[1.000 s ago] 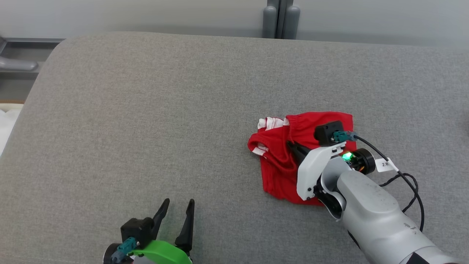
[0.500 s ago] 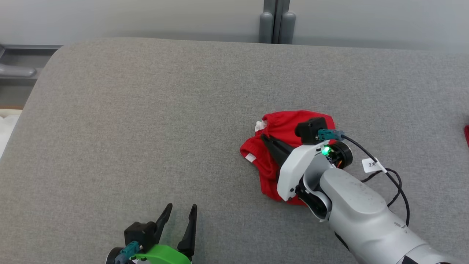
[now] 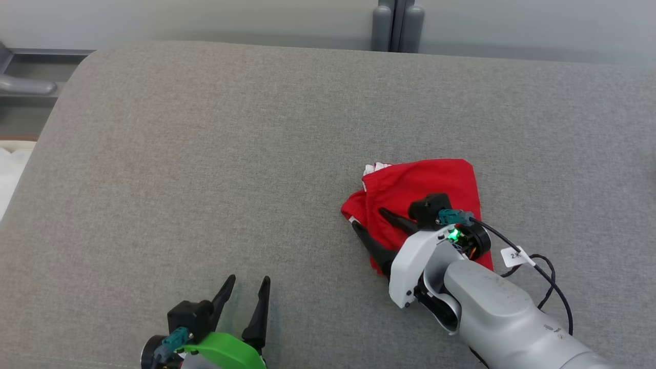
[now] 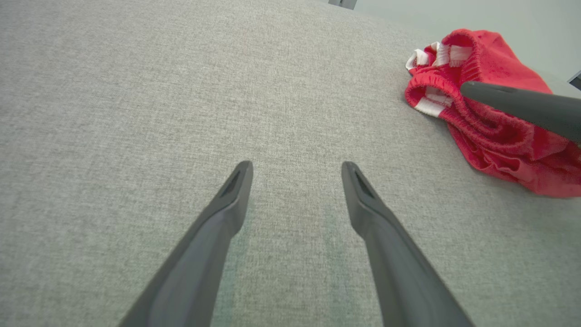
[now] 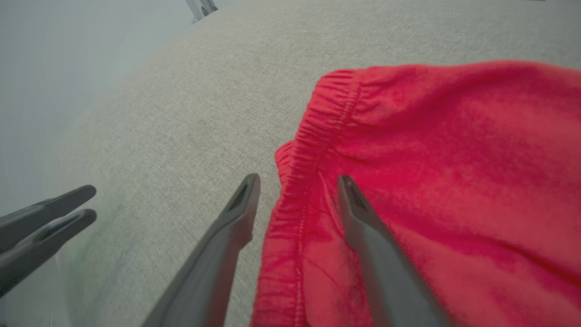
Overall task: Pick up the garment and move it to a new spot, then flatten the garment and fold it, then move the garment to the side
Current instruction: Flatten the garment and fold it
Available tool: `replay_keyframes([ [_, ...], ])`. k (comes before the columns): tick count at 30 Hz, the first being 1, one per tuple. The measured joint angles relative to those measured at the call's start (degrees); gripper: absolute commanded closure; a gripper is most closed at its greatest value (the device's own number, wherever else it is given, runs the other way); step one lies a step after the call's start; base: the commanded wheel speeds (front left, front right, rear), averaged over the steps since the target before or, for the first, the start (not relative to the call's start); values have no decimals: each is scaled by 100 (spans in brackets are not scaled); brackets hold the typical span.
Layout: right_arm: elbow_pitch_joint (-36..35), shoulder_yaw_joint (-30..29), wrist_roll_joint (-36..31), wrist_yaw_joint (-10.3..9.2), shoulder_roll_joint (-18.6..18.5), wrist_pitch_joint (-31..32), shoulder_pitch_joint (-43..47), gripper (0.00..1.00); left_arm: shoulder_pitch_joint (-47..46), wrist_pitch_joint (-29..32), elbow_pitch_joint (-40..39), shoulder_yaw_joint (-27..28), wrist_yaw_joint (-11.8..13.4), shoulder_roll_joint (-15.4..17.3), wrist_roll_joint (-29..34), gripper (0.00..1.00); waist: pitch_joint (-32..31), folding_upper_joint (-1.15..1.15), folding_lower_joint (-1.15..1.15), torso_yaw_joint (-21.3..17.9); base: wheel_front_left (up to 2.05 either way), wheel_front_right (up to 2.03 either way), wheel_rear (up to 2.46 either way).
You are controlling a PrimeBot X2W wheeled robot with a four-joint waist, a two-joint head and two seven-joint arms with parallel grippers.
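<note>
Across the head view spreads a grey fabric-covered counter point(image 3: 205, 154), rounded at its 10 o'clock corner, with a pale wall beyond its far edge at 12 o'clock. From 5 o'clock the right arm's pale forearm point(image 3: 492, 312) reaches in toward the middle. Right of centre, at about 3 to 4 o'clock, the red garment point(image 3: 425, 184) lies crumpled on the counter, its lower part hidden under the wrist and its white-striped trim point(image 3: 371, 168) showing at its own 10 o'clock corner. The right end effector point(image 3: 368, 217) sits at the garment's 8 o'clock edge with its fingers spread and nothing pinched between them. In the right wrist view, that end effector point(image 5: 298, 178) straddles the gathered elastic hem point(image 5: 313, 136), one finger over bare grey fabric and the other over red cloth; whether they touch the cloth cannot be told. The left end effector point(image 3: 249, 279) is at 7 o'clock, well apart from the garment, fingers spread over bare counter. A black cable point(image 3: 556, 287) with a small white tag point(image 3: 512, 254) trails from the right wrist.
</note>
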Motion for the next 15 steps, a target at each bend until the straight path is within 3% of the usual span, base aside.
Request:
replay_keyframes([
  [9,15,-456,-231,0,-1,-338,28,0,71,0,-130,567,0,-4,202,0,-226,0,0,-268,0,0,0],
  [12,-199,-1236,-695,0,4,-353,69,0,104,0,-213,845,0,-37,339,0,-313,0,0,-402,0,0,0],
  [15,-631,-2360,-1726,0,3,-354,347,0,138,0,-332,1141,0,-64,528,0,-401,0,0,-555,0,0,0],
])
